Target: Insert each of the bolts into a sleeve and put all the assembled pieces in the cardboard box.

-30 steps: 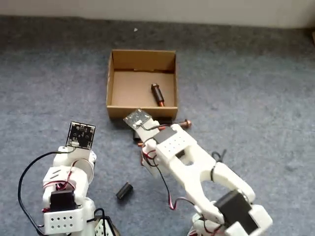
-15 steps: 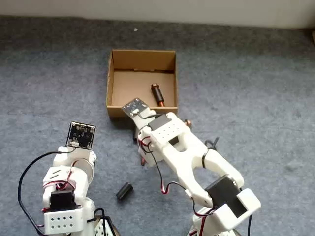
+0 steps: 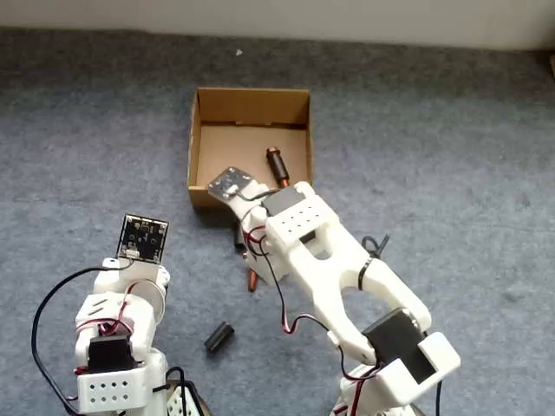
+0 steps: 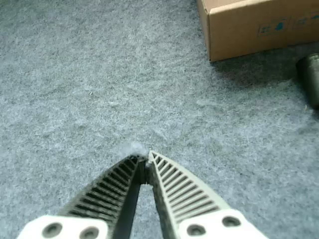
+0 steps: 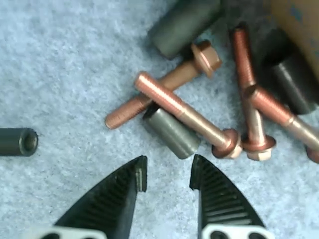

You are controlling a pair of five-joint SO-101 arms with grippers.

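The cardboard box (image 3: pixel 250 147) stands open on the carpet with one assembled bolt and sleeve (image 3: pixel 277 165) inside. My right arm (image 3: pixel 299 230) reaches over the pile just in front of the box. My right gripper (image 5: pixel 168 174) is open above several copper bolts (image 5: pixel 182 112) lying crossed over a grey sleeve (image 5: pixel 172 132). Around them lie a dark sleeve (image 5: pixel 184 20) and a black sleeve (image 5: pixel 294 84). A single sleeve (image 5: pixel 17 142) lies apart; from above it is the black sleeve (image 3: pixel 219 336). My left gripper (image 4: pixel 146 160) is shut and empty over bare carpet.
The box's front wall (image 4: pixel 259 25) is close to the pile. One bolt (image 3: pixel 252 279) sticks out from under the right arm. The left arm (image 3: pixel 117 347) sits at the near left, with open carpet between it and the box.
The right arm has swung left and toward the box, now covering the bolt that showed at its right side. The left arm has not moved.
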